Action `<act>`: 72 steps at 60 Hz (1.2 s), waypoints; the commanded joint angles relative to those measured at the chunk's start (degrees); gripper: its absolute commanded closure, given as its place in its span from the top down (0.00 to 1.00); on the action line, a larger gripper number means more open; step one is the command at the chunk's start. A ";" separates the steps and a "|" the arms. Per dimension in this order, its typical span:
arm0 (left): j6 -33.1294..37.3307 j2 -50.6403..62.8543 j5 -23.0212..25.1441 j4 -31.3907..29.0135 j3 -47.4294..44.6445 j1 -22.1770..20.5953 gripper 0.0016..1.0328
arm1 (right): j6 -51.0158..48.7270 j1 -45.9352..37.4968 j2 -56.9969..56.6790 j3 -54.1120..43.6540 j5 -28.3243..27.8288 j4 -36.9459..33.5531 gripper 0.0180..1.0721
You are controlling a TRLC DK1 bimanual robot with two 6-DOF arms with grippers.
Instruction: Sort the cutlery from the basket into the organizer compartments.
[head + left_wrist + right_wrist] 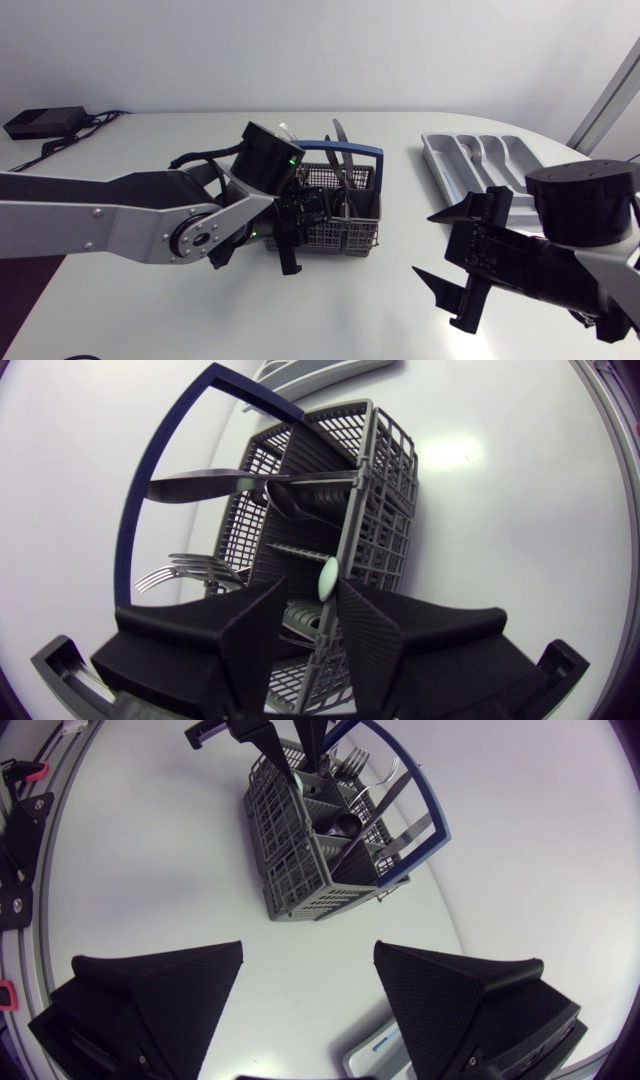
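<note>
My left arm stretches from the tabletop's left edge to its middle. Its left gripper points down, open just a little. My right arm sits near the right edge, and its right gripper is wide open.

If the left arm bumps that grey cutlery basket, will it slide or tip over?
Probably slide: the basket stands on a wide flat base on the smooth table. Its open mesh walls suggest it is light, so even a small nudge may shift it. Knives sticking up above the rim could make a high push rock it.
</note>
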 commanded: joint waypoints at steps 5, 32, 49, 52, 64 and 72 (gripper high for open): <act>1.17 -0.59 -0.63 -0.07 1.25 0.28 0.34 | 3.83 2.91 1.86 1.04 0.46 0.90 0.90; 1.25 -0.51 -0.54 -0.07 2.13 1.24 0.32 | 10.24 7.83 6.34 3.32 0.28 3.18 0.90; 1.34 -1.56 -0.54 -0.07 1.96 1.33 0.33 | 10.24 8.36 6.87 3.24 0.54 3.45 0.90; 1.25 -2.00 -0.54 -0.07 1.87 1.16 0.33 | 10.24 8.36 6.96 3.24 0.54 3.45 0.90; 1.17 -2.62 -0.54 -0.33 1.69 0.81 0.33 | 10.24 8.45 7.05 3.24 0.72 3.54 0.90; 1.34 -2.18 -0.54 -0.16 1.78 0.98 0.33 | 10.16 8.45 7.05 2.97 0.72 3.71 0.90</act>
